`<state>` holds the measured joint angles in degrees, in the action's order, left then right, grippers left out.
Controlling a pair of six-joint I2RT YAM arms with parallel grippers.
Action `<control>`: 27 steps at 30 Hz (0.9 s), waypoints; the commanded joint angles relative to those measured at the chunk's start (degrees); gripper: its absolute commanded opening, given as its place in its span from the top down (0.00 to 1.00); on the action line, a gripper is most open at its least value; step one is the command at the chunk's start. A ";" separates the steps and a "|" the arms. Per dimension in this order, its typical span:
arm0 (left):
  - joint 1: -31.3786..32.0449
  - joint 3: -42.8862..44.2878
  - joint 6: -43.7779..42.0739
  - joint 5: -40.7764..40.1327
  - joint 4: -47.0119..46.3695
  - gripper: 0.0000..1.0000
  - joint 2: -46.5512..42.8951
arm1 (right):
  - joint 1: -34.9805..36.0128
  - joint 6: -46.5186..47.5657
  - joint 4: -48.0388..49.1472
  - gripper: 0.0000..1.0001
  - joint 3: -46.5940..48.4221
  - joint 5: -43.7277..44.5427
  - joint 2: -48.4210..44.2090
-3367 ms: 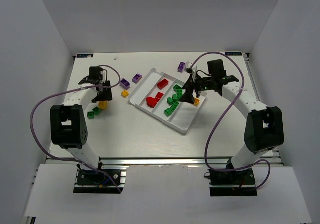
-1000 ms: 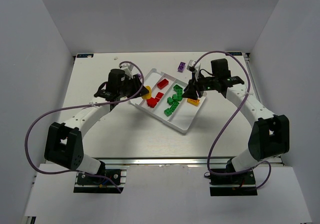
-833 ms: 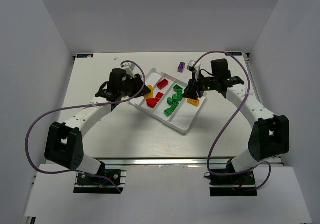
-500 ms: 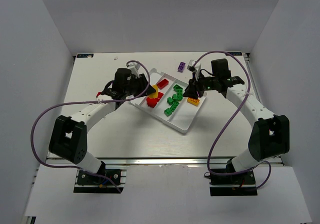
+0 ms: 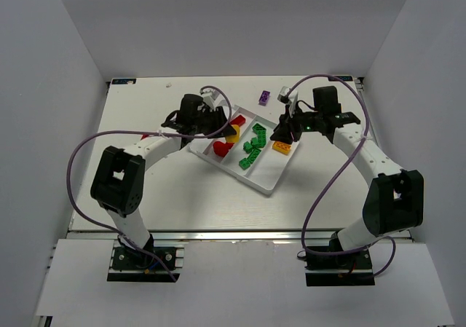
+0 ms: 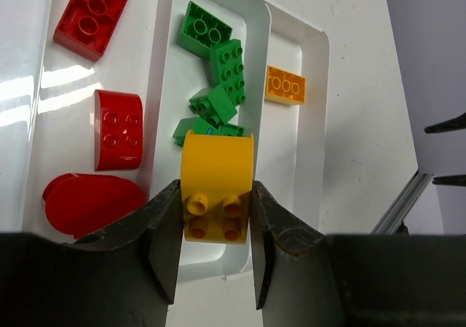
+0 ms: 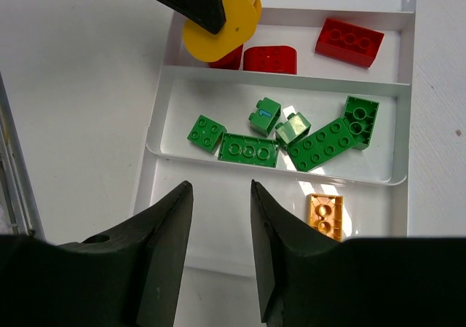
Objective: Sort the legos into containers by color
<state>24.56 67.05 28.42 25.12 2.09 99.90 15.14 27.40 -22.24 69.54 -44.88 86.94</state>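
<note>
One yellow rounded lego (image 6: 217,168) sits pinched in the left tool (image 6: 215,199) above the white tray (image 6: 322,108), over its green legos (image 6: 226,68); the right tool (image 7: 220,193) stands partly open and empty above the same tray.

The yellow lego (image 6: 216,185) covers part of a green lego (image 6: 188,130) behind it.

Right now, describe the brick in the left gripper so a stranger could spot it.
Start at the white tray; the left gripper hangs over it. Clamped in that gripper is a yellow brick with one rounded end, the only brick held aloft; the orange-yellow brick lies flat, rectangular, in the tray.
</note>
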 commanded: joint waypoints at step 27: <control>2.33 20.14 -7.77 19.86 4.60 0.85 15.68 | -2.56 -0.24 1.14 0.55 1.65 1.29 0.96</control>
<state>24.91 85.47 21.82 35.48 8.34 116.05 13.56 27.40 -22.20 69.54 -43.97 88.55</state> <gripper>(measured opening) 0.466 0.446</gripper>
